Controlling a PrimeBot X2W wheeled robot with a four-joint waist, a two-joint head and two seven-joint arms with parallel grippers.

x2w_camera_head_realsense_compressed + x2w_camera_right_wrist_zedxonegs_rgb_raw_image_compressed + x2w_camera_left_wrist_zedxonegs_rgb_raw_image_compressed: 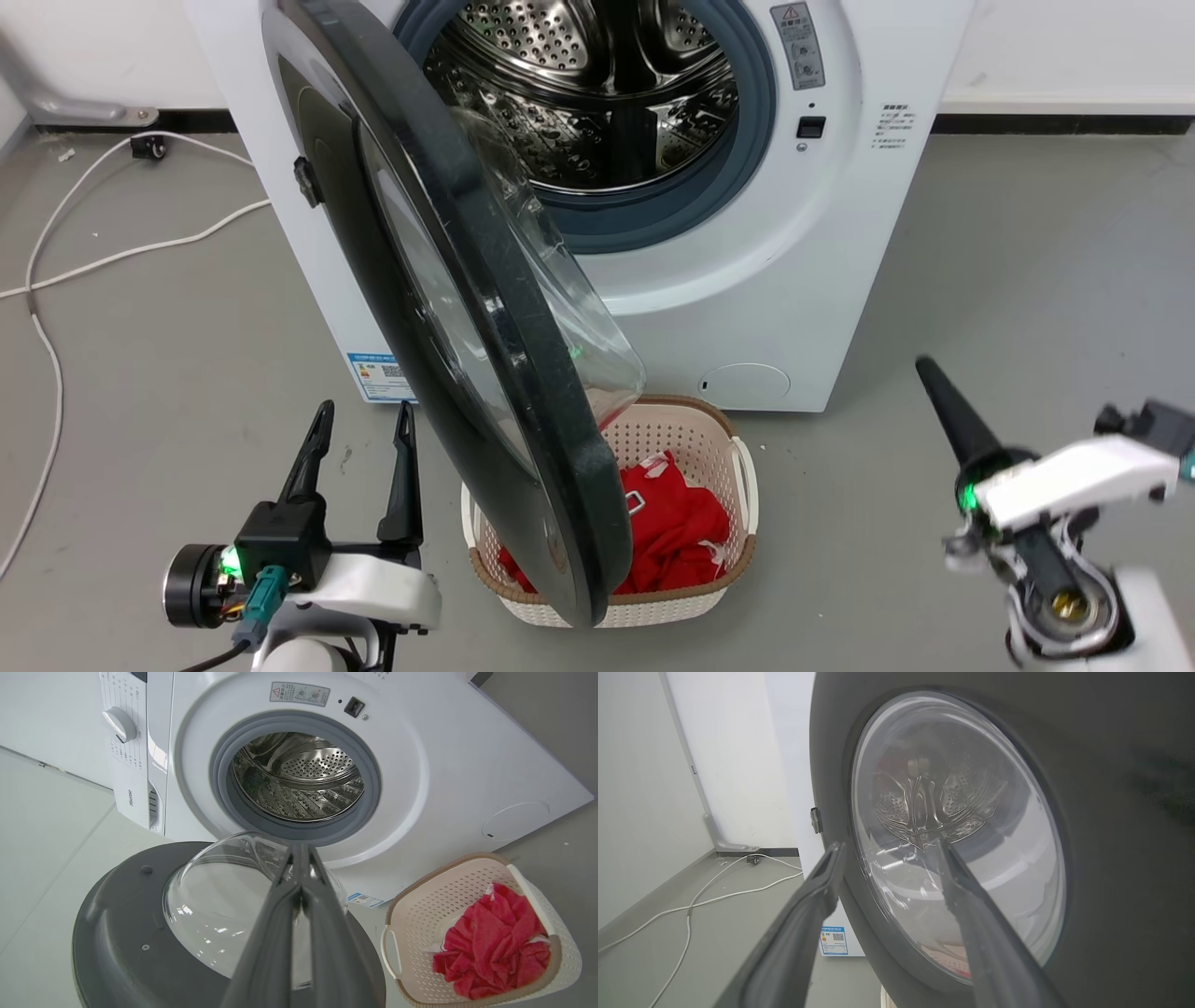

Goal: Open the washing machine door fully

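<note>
Holds the left tool (364, 411) with fingers apart, gripping nothing, aimed at the dark outer face of the washing machine door (504, 308) close on its right. Holds the right tool (299, 848) with fingers pressed together, empty, pointed over the door's domed glass side. Leaves the door swung about halfway out from the washing machine (747, 280), above a basket (653, 425) of red cloth (672, 523) between the two tools.
</note>
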